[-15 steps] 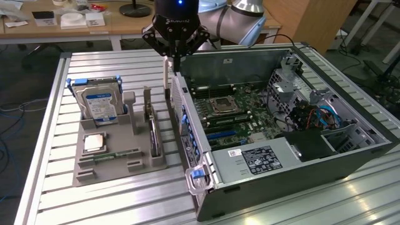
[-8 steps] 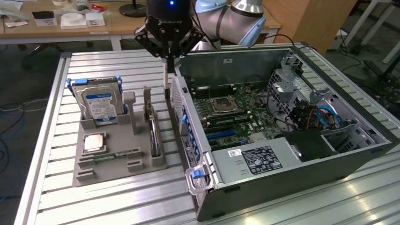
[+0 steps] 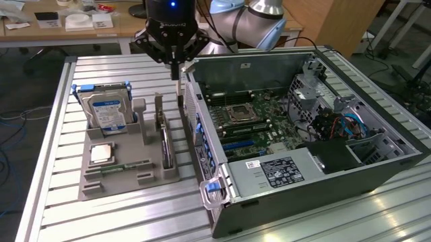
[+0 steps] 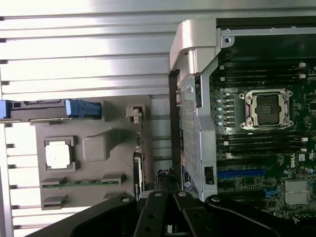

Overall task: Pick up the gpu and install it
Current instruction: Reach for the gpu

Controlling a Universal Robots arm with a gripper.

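Slatted aluminium worktop (image 3: pixel 121 212), pale and ribbed, with bright glare along the slats in the wrist view (image 4: pixel 89 59). Carries a grey moulded holder (image 3: pixel 101 181) toward the exterior view's left and an open computer case (image 3: pixel 316 176) lying on its side toward the exterior view's right, with a narrow gap between the two.

Stands on edge in the holder's slot nearest the case: the gpu (image 3: pixel 165 143), seen edge-on from the wrist (image 4: pixel 138 173). Shares the holder with a hard drive (image 3: pixel 109 112) upright at the far end, a processor chip (image 3: pixel 102 151) lying flat, and a memory stick (image 3: pixel 124 166) near the front.

Hangs above the far end of that gap, close to the case's corner: the hand (image 3: pixel 175 74), fingertips pressed together, pointing straight down, apart from the gpu (image 4: pixel 167 197).

Inside the case, a green motherboard (image 3: pixel 249 121) with a bare socket (image 3: pixel 239 112).

Beyond the worktop, a wooden desk (image 3: pixel 40 33) with small white items at far left, a wooden cabinet (image 3: pixel 336 20) at far right, dark floor (image 3: pixel 27 80) and loose cables (image 3: pixel 10 151) at the exterior view's left.
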